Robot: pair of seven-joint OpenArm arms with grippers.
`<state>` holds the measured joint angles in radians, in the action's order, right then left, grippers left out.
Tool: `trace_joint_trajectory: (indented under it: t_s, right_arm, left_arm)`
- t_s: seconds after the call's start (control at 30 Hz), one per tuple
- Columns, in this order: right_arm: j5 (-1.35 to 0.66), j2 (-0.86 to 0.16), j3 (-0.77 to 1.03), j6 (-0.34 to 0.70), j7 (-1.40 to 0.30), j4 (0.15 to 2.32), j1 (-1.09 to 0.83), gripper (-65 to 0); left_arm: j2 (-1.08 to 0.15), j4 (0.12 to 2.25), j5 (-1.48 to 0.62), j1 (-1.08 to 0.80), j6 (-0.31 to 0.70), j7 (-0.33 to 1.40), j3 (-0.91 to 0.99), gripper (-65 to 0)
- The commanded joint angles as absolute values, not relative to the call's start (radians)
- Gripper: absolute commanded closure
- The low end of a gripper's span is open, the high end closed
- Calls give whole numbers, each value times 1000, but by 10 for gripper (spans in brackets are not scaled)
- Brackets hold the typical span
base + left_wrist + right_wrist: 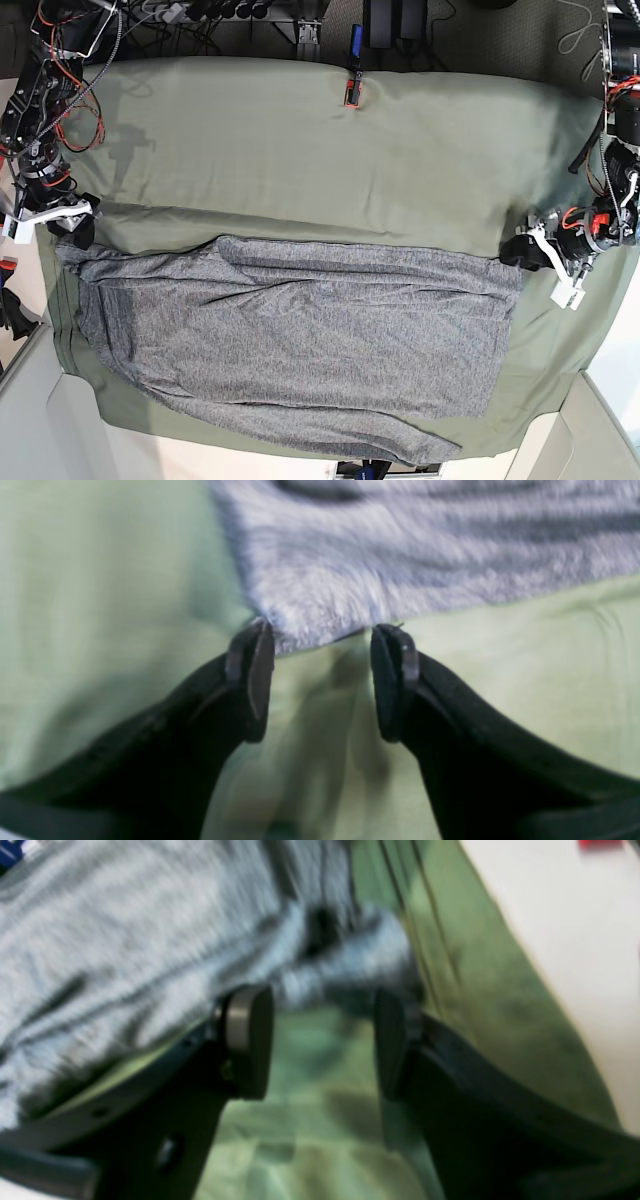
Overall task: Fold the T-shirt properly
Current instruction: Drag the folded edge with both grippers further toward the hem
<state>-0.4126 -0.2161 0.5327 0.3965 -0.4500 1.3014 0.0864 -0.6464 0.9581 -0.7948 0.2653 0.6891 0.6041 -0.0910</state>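
The heather-grey T-shirt lies spread wide across the olive table cloth, its far edge a fairly straight line with creases. My left gripper is moving above the table at the shirt's far right corner. In the left wrist view this gripper stands open, and the corner of the T-shirt lies loose at its fingertips. My right gripper is at the far left corner. In the right wrist view it is open too, with a bunched edge of the T-shirt just beyond the pads.
A red and black clip sits at the cloth's far edge, with a blue tag behind it. Cables and arm bases crowd both far corners. The shirt's near hem hangs close to the table's front edge.
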Motion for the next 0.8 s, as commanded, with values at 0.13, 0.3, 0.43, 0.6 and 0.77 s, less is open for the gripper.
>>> trace_joint_trajectory:
  t_s: [0.13, 0.3, 0.43, 0.6, 0.77]
  right_arm:
    - [-427, -232, 535, 374, -411, 1319, 111, -321]
    - [-427, -229, 534, 363, -407, 1300, 130, -321]
    - [-425, -230, 535, 363, -407, 1217, 176, -321]
    - [-427, -229, 535, 376, -407, 1133, 209, -321]
    - [-427, -225, 535, 382, -407, 1127, 208, -321]
  left_arm:
    - [-628, 973, -733, 282, 698, 554, -35, -337]
    - [-602, 960, -712, 282, 698, 554, 27, -337]
    - [-597, 937, -704, 282, 698, 558, 27, -337]
    - [-593, 915, -664, 282, 627, 557, 28, -337]
    - [-592, 915, -653, 290, 613, 519, 28, -337]
